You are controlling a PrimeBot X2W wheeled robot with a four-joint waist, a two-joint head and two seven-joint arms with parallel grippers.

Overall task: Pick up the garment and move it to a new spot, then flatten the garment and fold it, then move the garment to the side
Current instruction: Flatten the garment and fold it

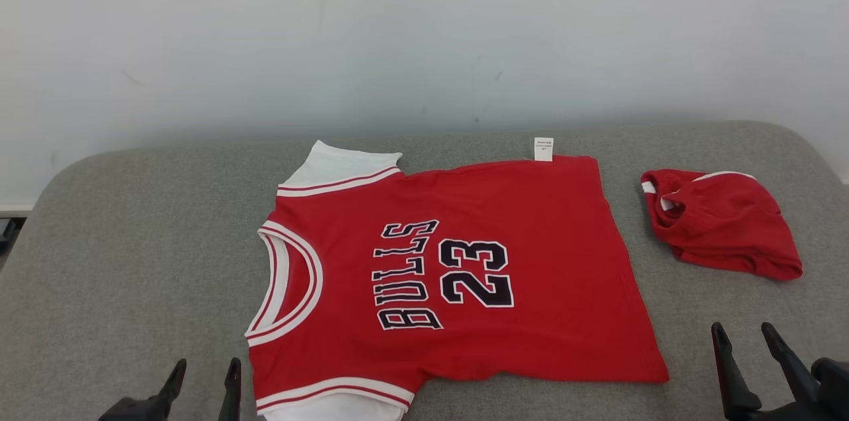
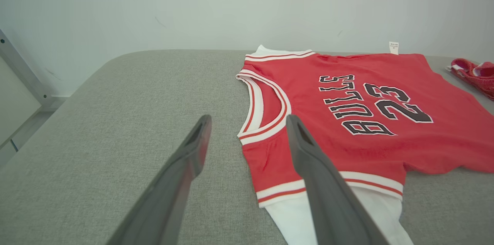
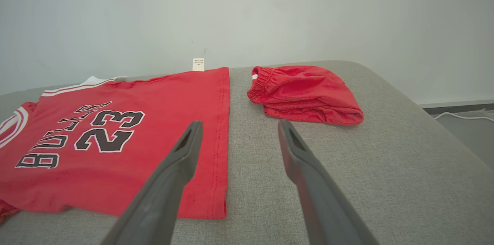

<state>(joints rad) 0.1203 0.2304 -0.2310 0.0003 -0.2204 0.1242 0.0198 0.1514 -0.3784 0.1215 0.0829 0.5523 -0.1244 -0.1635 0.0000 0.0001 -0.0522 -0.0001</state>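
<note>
The garment [image 1: 464,262] is a red jersey with white sleeves, "BULLS 23" in black, lying flat on the grey padded table [image 1: 132,262], collar to the left and hem with a white tag to the right. It also appears in the left wrist view [image 2: 347,121] and right wrist view [image 3: 115,133]. My left gripper [image 1: 205,371] stands open at the lower left, just left of the jersey's near sleeve [image 2: 332,195], holding nothing. Off the hem's near corner at the lower right, my right gripper [image 1: 743,335] is open and empty.
A bunched red pair of shorts [image 1: 719,222] lies on the table to the right of the jersey, seen too in the right wrist view [image 3: 305,92]. A pale wall [image 1: 424,30] rises behind the table. Bare grey surface lies left of the collar.
</note>
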